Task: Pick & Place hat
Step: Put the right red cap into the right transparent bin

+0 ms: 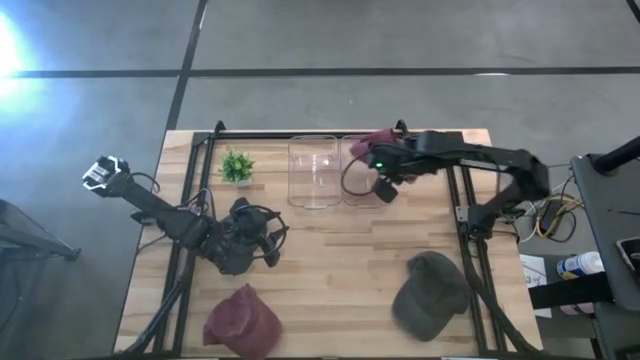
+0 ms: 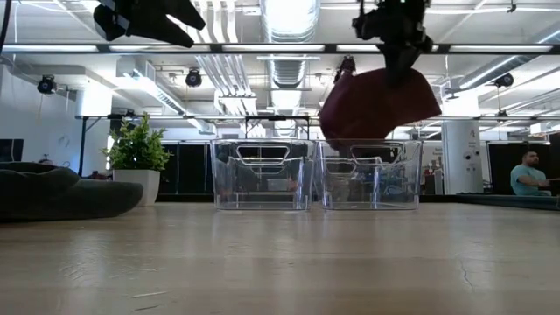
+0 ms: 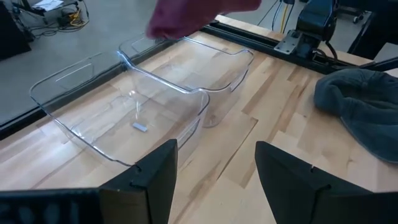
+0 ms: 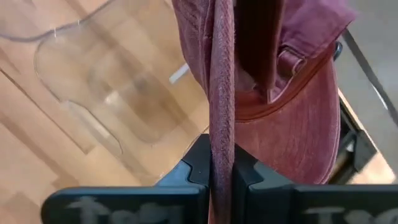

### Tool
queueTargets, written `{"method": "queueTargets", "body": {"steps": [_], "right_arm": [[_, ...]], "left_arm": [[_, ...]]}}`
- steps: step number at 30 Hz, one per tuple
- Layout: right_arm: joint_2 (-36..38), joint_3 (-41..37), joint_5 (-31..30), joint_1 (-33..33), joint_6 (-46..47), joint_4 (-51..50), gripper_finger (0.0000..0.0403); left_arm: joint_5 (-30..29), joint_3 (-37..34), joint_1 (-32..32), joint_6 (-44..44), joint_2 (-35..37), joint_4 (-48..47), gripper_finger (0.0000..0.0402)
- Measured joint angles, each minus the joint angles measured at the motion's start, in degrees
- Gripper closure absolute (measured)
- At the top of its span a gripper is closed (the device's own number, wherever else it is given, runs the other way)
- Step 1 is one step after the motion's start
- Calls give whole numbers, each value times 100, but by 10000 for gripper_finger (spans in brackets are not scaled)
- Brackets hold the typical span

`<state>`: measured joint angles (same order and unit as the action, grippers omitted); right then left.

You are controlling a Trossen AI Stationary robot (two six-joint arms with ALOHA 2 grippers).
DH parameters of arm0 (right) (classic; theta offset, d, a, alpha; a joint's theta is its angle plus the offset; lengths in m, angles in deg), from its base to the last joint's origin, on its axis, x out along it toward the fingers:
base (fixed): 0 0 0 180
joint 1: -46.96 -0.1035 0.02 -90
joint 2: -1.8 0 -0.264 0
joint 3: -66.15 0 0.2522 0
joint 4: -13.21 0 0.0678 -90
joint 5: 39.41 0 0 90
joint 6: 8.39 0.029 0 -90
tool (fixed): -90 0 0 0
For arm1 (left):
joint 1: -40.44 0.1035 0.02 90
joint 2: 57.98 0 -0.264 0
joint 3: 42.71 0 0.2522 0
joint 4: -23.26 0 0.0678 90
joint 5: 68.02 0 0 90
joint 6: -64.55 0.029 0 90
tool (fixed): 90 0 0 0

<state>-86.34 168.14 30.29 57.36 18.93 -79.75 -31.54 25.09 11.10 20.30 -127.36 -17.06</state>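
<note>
Here, a second maroon hat [image 1: 242, 322] and a grey-green hat [image 1: 431, 291] are laid along the near table edge. Mid-table, the left gripper [image 1: 268, 240] is held parted and empty. Farther back, a maroon hat [image 2: 378, 105] is pinched by the right gripper [image 4: 219, 169] above the right clear bin [image 2: 371, 174].

Colours of the things on the light wooden table [image 1: 340, 260]

The held hat [image 2: 378, 103] is dark red, as is the second hat [image 1: 242, 320] lying on the table. The third hat [image 1: 430, 293] is grey-green. Both bins [image 1: 313, 170] are clear. The small plant [image 1: 237, 165] is green in a white pot. The arms and the table frame are black.
</note>
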Motion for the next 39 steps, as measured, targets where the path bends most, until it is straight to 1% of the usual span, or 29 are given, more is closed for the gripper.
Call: {"method": "queueTargets", "body": {"steps": [5, 10, 13, 17, 21, 27, 31, 34, 39], "right_arm": [[-910, 1104, 664, -76, 476, -1030, 390], [-1540, 1837, 1226, -196, 874, -1094, 390], [-1855, 2037, 1288, -193, 1168, -1068, 390], [-2077, 2005, 1276, -197, 1419, -1076, 390], [-2098, 1647, 1188, -205, 1686, -1080, 390], [-2035, 1142, 1774, -239, 2223, -1117, 390], [-2038, 1106, 1863, -341, 2553, -1102, 389], [-2037, 1110, 1925, -356, 2709, -1089, 373], [-2037, 1183, 1950, -352, 2953, -1033, 324]], "left_arm": [[4, -1, 2, 32, 0, -3, 191], [7, -19, 12, 94, 0, -91, 191], [10, -70, 15, 81, 0, -235, 191], [188, -92, 13, 21, 0, -458, 191], [337, -92, 13, 17, 0, -600, 191], [337, -92, 13, 248, 0, -629, 191], [339, -92, 13, 415, 0, -638, 191], [337, -92, 13, 537, 0, -642, 191], [337, -92, 13, 631, 0, -639, 191]]}}
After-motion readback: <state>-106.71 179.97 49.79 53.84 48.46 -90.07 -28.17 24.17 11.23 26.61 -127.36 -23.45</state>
